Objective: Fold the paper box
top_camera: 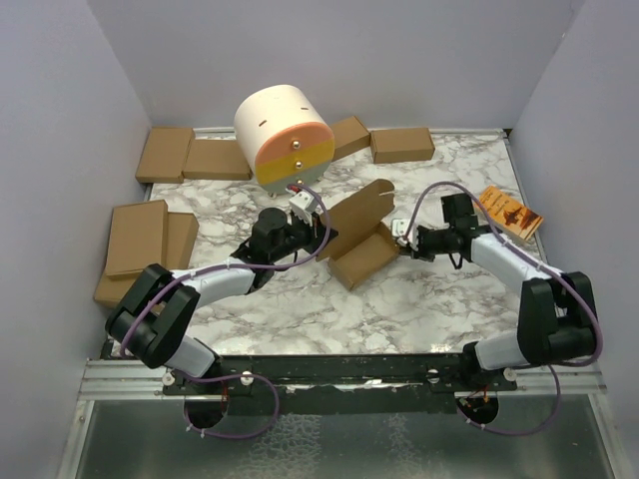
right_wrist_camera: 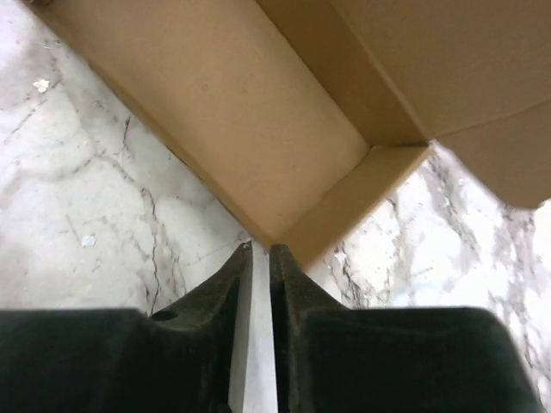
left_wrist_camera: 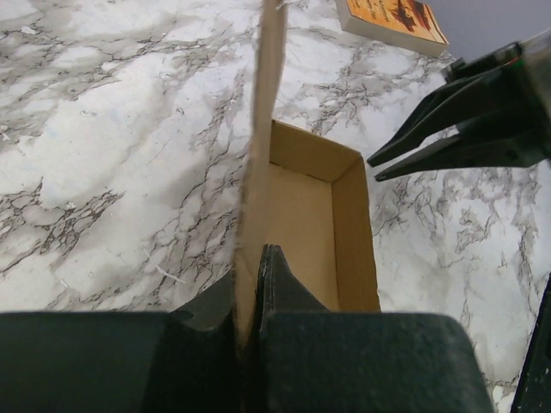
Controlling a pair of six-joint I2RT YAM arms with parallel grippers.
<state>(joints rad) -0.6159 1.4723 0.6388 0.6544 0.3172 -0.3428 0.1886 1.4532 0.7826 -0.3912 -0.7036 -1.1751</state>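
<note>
The plain brown cardboard paper box (top_camera: 367, 254) is being seen half-formed. It is a shallow rectangular tray (left_wrist_camera: 301, 215) with its four walls already standing and its mouth being turned upward. A broad lid flap (top_camera: 361, 205) is being held up from the far long wall, close to upright.

The box is being rested on the white marble-patterned table (top_camera: 300, 309), just in front of the cream-and-orange drum-shaped cylinder (top_camera: 283, 135) and a little to its right. Its long axis is being laid on a diagonal: one short end is being pointed off to the right of that drum, the other back toward the arm bases.

The lid's edge is being pinched flat between the fingers of the left gripper (left_wrist_camera: 250, 280), at the lid's end nearer the drum. The right gripper (right_wrist_camera: 258, 254) is being held just at the tray's right-hand corner, on the side away from the drum. Its fingers are only a thin slit apart, with nothing being gripped between them.
</note>
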